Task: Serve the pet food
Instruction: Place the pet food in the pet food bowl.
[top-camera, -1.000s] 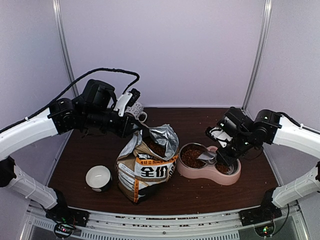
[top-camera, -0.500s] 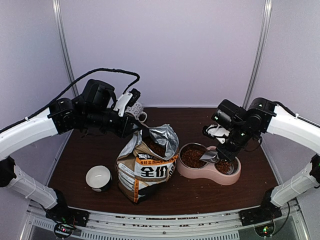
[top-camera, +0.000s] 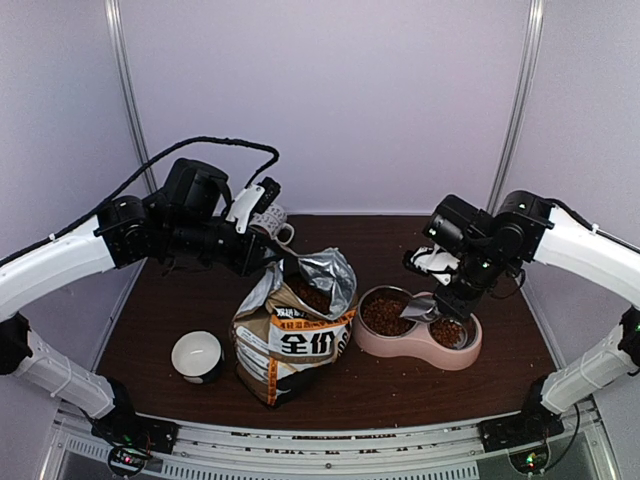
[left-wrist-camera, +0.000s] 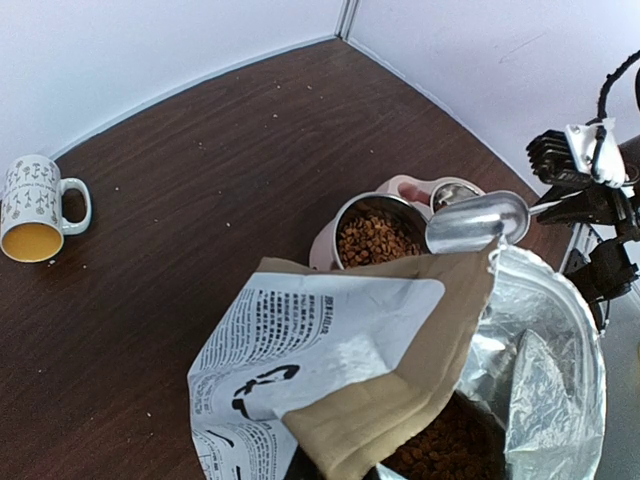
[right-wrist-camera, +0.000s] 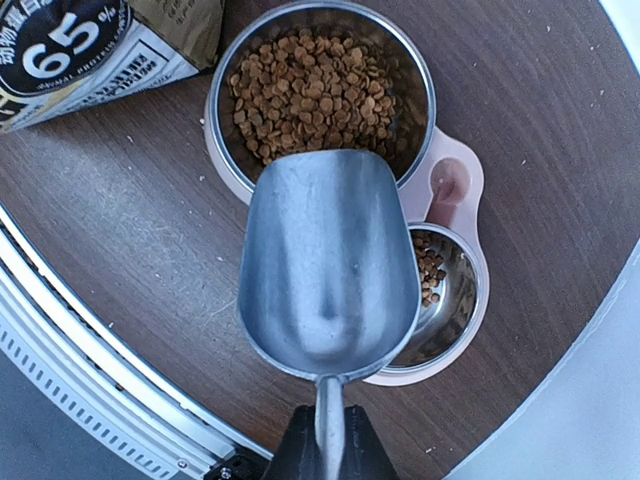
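Right gripper (right-wrist-camera: 322, 452) pinches the handle of an empty metal scoop (right-wrist-camera: 328, 265). Pet food (right-wrist-camera: 315, 95) fills the larger cup of the pink bowl (right-wrist-camera: 455, 185); the smaller cup holds little. Left gripper (top-camera: 266, 256) seems to pinch the bag (top-camera: 300, 340) open. Best to refill deep, carry level, then tip over the smaller cup.

The pet food (right-wrist-camera: 315, 95) is reddish-brown kibble. It lies in the bare steel cups of the pale pink double bowl (right-wrist-camera: 455, 185) near the table's right edge. The scoop (right-wrist-camera: 328, 270) is dull silver metal. The bag (top-camera: 290, 345) is tan with orange and black, has a white panel of bold black characters, and is lined in silver foil. Toward the back left corner, the mug (left-wrist-camera: 35, 205) is white with small dark motifs and yellow-orange inside. The small bowl (top-camera: 197, 355) is white inside and black outside. The table (top-camera: 400, 390) is dark brown woodgrain.
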